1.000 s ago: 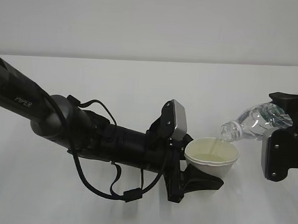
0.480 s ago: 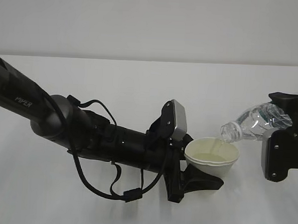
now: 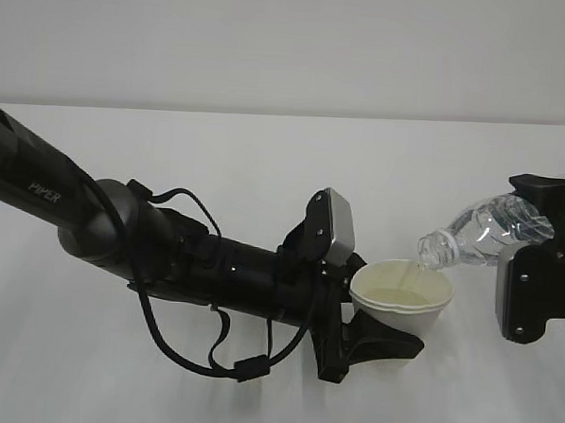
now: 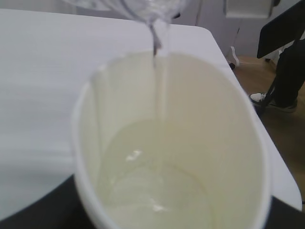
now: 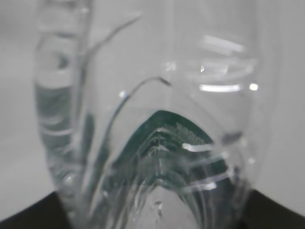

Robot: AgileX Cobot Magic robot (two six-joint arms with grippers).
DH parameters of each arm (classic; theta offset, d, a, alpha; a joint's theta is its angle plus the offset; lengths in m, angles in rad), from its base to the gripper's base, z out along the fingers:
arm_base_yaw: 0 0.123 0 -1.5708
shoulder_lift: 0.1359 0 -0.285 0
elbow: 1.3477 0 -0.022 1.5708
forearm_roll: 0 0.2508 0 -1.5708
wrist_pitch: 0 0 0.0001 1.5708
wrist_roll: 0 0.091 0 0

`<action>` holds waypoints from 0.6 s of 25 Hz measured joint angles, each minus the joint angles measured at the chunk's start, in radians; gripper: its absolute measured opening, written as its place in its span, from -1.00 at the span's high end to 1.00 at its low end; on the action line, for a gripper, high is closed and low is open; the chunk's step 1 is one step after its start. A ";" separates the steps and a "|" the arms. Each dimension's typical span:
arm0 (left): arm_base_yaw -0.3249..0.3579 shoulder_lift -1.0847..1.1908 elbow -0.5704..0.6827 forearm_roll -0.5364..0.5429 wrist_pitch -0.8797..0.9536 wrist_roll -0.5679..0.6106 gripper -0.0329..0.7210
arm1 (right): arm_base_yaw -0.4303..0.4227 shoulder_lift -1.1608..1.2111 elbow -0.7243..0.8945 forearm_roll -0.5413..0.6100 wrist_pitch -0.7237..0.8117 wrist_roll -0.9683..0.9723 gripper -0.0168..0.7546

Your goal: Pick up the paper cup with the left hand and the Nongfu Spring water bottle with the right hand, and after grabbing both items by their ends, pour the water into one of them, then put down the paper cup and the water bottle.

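Beyond white table (image 4: 43, 71), wooden floor (image 4: 281, 143)

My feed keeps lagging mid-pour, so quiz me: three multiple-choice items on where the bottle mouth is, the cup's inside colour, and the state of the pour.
1. Where is the mouth of the Nongfu Spring water bottle?
A. Just above the paper cup's far rim
B. Resting on the table
C. Deep inside the cup

2. What colour is the inside of the paper cup?
A. Blue
B. Pale yellowish
C. Black

3. What is the state of the pour?
A. The cup is dry
B. The bottle stands upright
C. The water runs in a thin stream into a shallow pool

Key: 1 A, the tilted neck hangs over the rim in the exterior view; 2 B, the left wrist view shows it; 3 C, a stream and pool show there.
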 joint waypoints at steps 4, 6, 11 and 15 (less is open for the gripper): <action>0.000 0.000 0.000 0.000 0.000 0.000 -0.24 | 0.000 0.000 0.000 0.000 0.000 0.000 -0.04; 0.000 0.000 0.000 0.000 0.000 0.000 -0.24 | 0.000 0.000 0.000 0.000 0.000 0.000 -0.04; 0.000 0.000 0.000 0.002 0.000 -0.002 -0.24 | 0.000 0.000 0.000 0.000 -0.002 -0.001 -0.04; 0.000 0.005 0.000 0.002 0.000 -0.011 -0.24 | 0.000 0.000 0.000 0.000 -0.005 -0.004 -0.04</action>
